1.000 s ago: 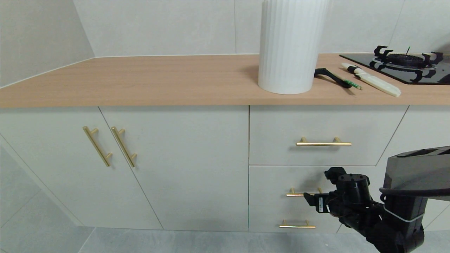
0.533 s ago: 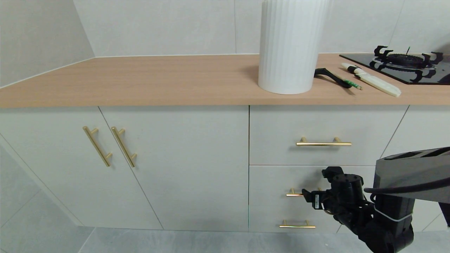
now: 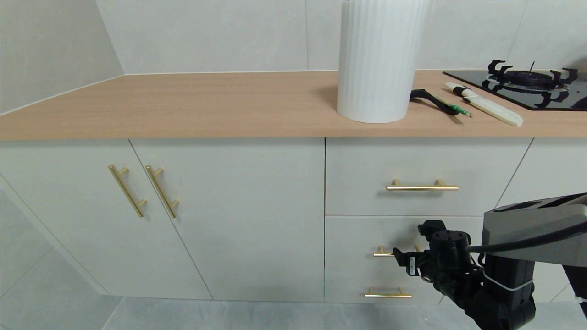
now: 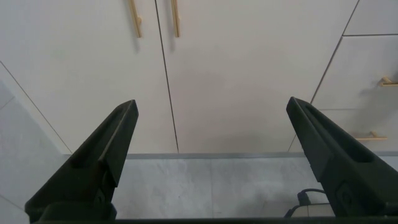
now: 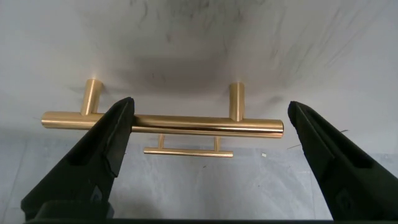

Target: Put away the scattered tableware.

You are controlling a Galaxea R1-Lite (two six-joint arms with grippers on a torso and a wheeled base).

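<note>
Pale tiled walls point(image 3: 206, 32), wooden countertop point(image 3: 206, 105)

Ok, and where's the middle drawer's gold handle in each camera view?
Head view: middle drawer handle, low right of centre, partly behind the right gripper.
Right wrist view: middle drawer handle crossing between the open fingers.
Left wrist view: middle drawer handle, probably, a stub at the picture's edge.
Shared landmark: bottom drawer handle, just below it.

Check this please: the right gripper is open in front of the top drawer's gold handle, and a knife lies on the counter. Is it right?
Not quite. The right gripper is open in front of the middle drawer's handle, not the top drawer's handle; the head view shows this. The knife does lie on the counter.
</note>
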